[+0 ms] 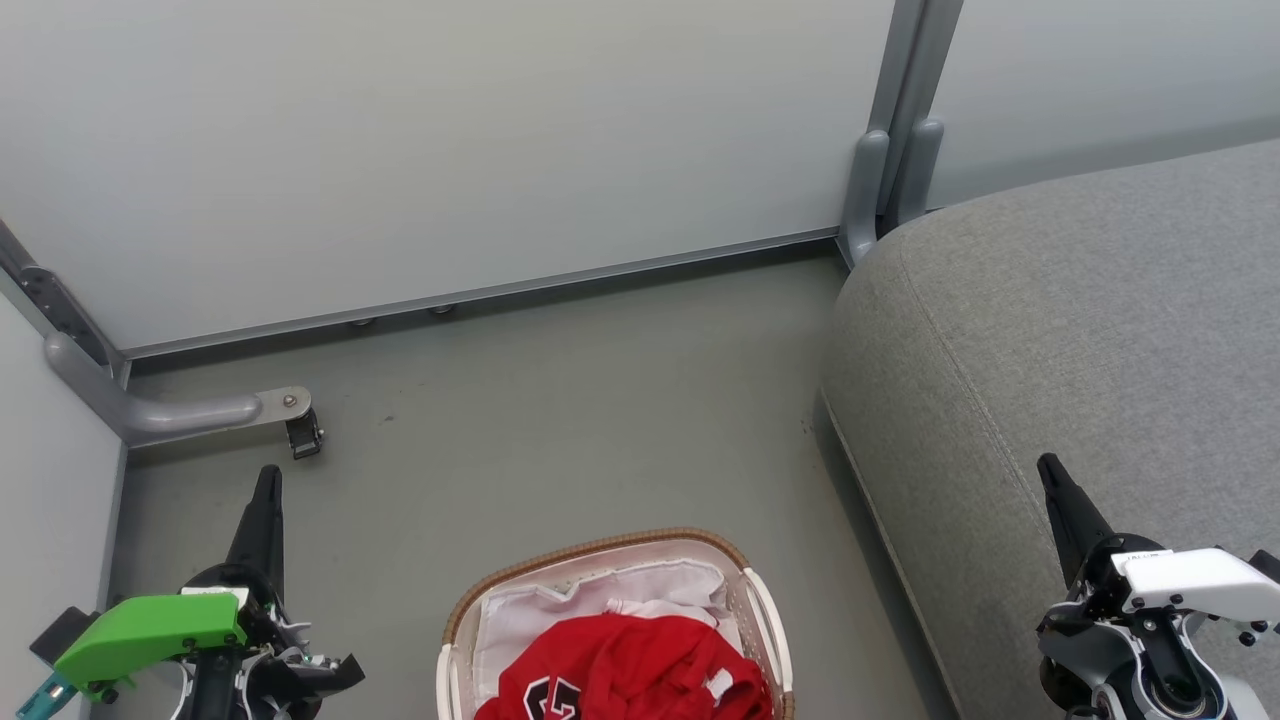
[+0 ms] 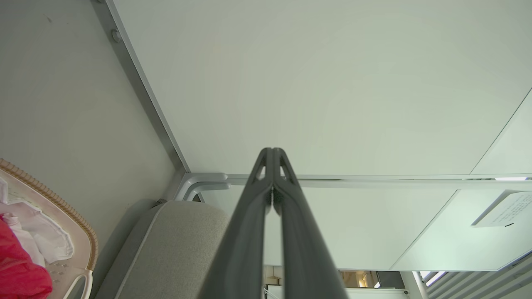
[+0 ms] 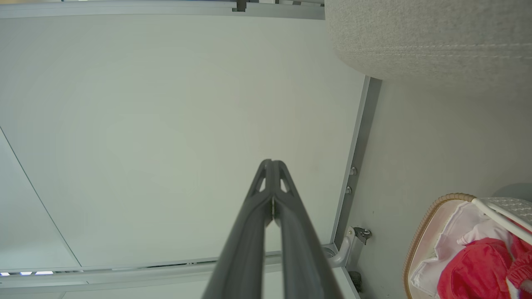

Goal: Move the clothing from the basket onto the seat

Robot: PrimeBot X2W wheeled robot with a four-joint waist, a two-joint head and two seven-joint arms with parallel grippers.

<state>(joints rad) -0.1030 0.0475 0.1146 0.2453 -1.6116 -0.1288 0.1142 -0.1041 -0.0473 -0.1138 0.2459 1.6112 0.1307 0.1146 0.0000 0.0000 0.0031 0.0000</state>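
Observation:
The red clothing [image 1: 632,668] with a black-and-white number print lies bunched in the basket [image 1: 598,550], which stands on the floor at the bottom centre of the head view, white liner showing behind it. The grey seat [image 1: 1080,330] rises to the right of the basket. My left gripper [image 1: 268,480] hangs shut to the basket's left, nothing in it. My right gripper [image 1: 1048,468] is shut and empty in front of the seat's front face. In the left wrist view the clothing [image 2: 16,270], basket [image 2: 79,232] and seat [image 2: 178,245] sit low left. The right wrist view has the clothing [image 3: 478,270] and basket [image 3: 428,216] at lower right.
Pale partition panels [image 1: 450,150] close off the far side and left. A grey bracket with a small caster [image 1: 300,432] lies on the floor near the left corner. A grey post [image 1: 880,180] stands at the seat's far corner. Bare grey floor [image 1: 560,410] stretches beyond the basket.

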